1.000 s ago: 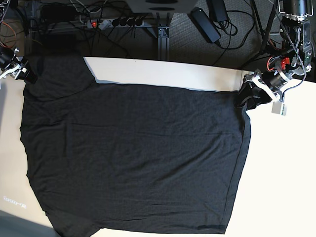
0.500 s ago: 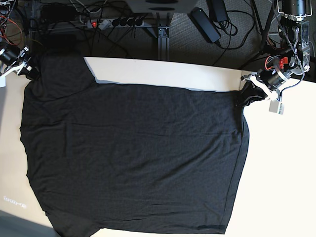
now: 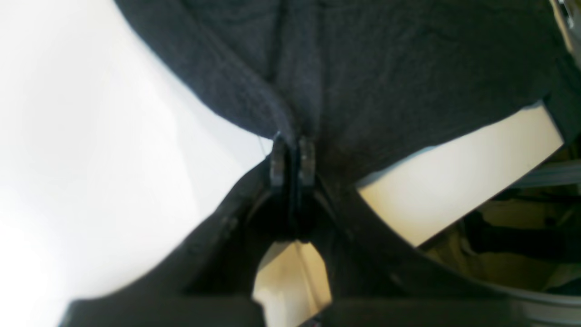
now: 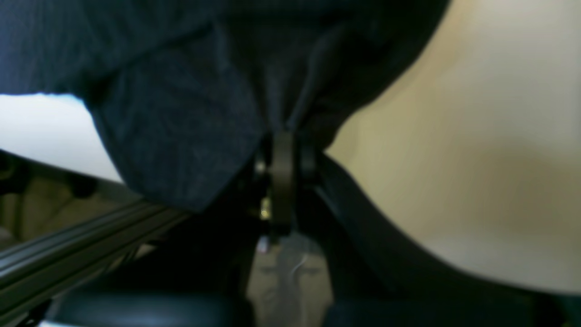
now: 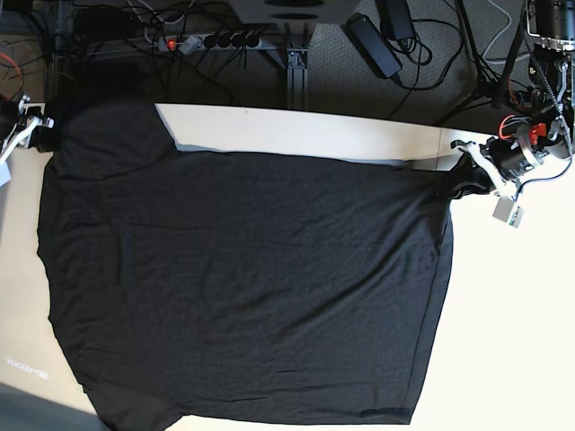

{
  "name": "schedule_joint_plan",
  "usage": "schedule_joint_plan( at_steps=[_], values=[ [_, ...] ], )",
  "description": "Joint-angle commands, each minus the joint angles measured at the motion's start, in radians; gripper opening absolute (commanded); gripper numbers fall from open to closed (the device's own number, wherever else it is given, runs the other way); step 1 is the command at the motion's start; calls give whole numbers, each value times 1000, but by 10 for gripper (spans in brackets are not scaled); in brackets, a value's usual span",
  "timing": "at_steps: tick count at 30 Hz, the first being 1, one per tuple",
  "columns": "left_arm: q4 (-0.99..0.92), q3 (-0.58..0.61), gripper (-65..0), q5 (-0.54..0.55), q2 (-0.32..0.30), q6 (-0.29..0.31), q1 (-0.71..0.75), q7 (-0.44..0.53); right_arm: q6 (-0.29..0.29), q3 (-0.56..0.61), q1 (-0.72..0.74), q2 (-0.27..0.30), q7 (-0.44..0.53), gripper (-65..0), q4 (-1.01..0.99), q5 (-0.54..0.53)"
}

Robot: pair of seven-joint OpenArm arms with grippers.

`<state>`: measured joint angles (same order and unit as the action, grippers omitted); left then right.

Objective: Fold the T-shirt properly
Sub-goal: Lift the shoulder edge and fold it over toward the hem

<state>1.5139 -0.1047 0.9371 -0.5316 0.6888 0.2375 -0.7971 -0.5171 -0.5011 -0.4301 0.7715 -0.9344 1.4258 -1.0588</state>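
The black T-shirt (image 5: 252,287) lies spread flat over the pale table (image 5: 296,130), plain side up with no print showing. At the far right corner my left gripper (image 5: 474,173) is shut on a pinch of the hem corner. The left wrist view shows that gripper (image 3: 292,152) with its jaws pressed together on a ridge of the T-shirt (image 3: 363,68). At the far left corner my right gripper (image 5: 42,135) is shut on the shoulder, by the far sleeve. In the right wrist view that gripper (image 4: 283,147) clamps bunched cloth of the T-shirt (image 4: 181,136), lifted a little off the table.
Beyond the table's far edge lie a power strip (image 5: 207,40), tangled cables and a black power brick (image 5: 373,45). An aluminium frame rail (image 4: 68,254) runs under the table edge by my right gripper. Bare table (image 5: 512,314) lies to the right of the shirt.
Both grippers have gone from open to shut, the left on the hem corner, the right at the shoulder. The left gripper has pulled the hem corner slightly outward to the right. The right gripper has shifted slightly up and left.
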Motion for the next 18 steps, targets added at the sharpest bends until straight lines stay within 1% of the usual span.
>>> schedule_joint_plan(
  at_steps=[1, 4, 8, 14, 18],
  values=[
    [15, -8, -650, 18, -22, 9, -15, 14, -71, -17, 18, 42, 12, -650, 15, -14],
    [15, -8, -650, 43, -37, 9, -39, 10, -72, -18, 77, 74, 12, -650, 15, -14],
    [15, -8, -650, 55, -37, 9, -99, -1, -75, -17, 176, 95, 10, -650, 13, 21],
    [9, -7, -650, 57, -37, 9, -210, -8, -80, -14, 274, 128, 14, -650, -10, 24],
    [-50, 2, -650, 54, -37, 9, -296, -8, -82, -5, 347, 135, 24, -650, -40, 31]
  ],
)
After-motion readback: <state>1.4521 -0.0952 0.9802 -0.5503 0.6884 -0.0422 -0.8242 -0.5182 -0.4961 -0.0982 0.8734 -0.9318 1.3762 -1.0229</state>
